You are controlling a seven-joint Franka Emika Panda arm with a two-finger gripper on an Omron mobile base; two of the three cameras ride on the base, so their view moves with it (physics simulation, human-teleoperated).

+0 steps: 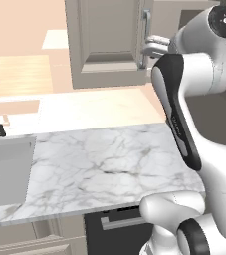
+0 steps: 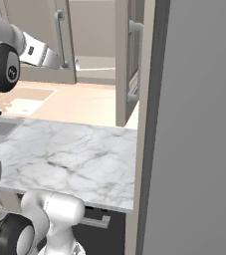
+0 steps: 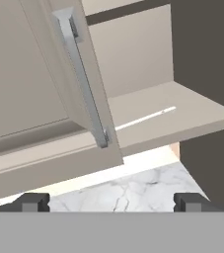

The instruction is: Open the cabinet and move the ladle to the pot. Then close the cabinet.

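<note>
Gripper spread wide, holding nothing, raised near silver bar handle of left door of cabinet. Cabinet hangs above rear edge of marble counter; right door swung open, left door ajar. Thin pale streak lies on lower shelf; cannot tell what. Sink at counter's left end.

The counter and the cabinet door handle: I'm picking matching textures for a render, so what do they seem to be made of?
The counter looks like polished white marble, going by its grey veining, though it could be a laminate print. The cabinet door handle looks like brushed metal: silver-grey, with a soft sheen along the bar.
</note>
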